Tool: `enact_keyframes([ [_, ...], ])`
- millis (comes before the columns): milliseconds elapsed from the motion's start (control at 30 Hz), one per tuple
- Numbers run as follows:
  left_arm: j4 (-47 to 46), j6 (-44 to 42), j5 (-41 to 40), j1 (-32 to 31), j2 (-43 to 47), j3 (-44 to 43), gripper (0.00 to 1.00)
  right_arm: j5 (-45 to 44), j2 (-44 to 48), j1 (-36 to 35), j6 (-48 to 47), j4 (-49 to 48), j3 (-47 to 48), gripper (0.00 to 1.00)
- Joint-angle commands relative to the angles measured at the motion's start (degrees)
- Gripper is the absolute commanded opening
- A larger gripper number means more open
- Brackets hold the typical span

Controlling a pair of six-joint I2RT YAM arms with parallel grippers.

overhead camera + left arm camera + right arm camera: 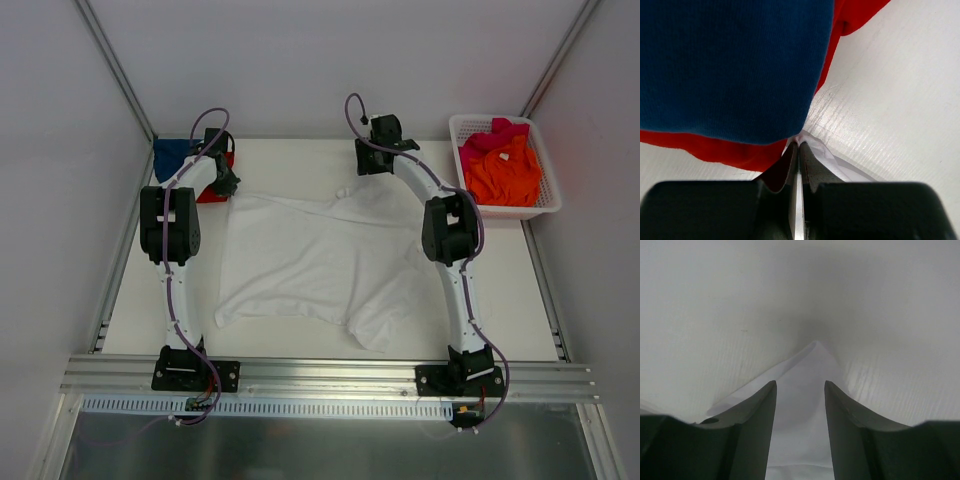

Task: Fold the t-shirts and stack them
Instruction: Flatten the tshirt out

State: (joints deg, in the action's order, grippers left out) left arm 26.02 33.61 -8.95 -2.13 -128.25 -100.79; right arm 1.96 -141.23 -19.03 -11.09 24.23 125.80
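A large white t-shirt (310, 260) lies spread out in the middle of the table. My left gripper (226, 184) is at the shirt's back left corner, shut on a pinch of white cloth (836, 163) at its fingertips (800, 144). Just behind it lie a folded blue t-shirt (730, 65) on a red one (715, 149), also seen at the back left as the blue (172, 155) and the red (212, 192). My right gripper (367, 166) is at the back right, open, low over a pointed corner of white cloth (801, 410) that lies between its fingers (800, 385).
A white lattice basket (545, 205) stands at the back right, with an orange t-shirt (505, 175) and a pink one (492, 135) inside. Frame posts and walls close in the table at both sides. A metal rail (330, 375) runs along the near edge.
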Motion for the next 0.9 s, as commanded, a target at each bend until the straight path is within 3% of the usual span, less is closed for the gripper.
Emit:
enact_keyframes([
  [0, 0.7, -0.8, 1.0, 0.6, -0.2, -1.8, 0.00, 0.1, 0.7, -1.1, -0.8, 1.9, 2.6, 0.47],
  [433, 0.8, -1.0, 1.0, 0.7, -0.1, -1.6, 0.00, 0.6, 0.5, 0.0, -0.6, 1.0, 2.9, 0.47],
  [867, 0.7, -0.9, 1.0, 0.7, -0.1, -1.6, 0.00, 5.5, -1.2, 2.0, 4.7, 6.2, 4.1, 0.47],
])
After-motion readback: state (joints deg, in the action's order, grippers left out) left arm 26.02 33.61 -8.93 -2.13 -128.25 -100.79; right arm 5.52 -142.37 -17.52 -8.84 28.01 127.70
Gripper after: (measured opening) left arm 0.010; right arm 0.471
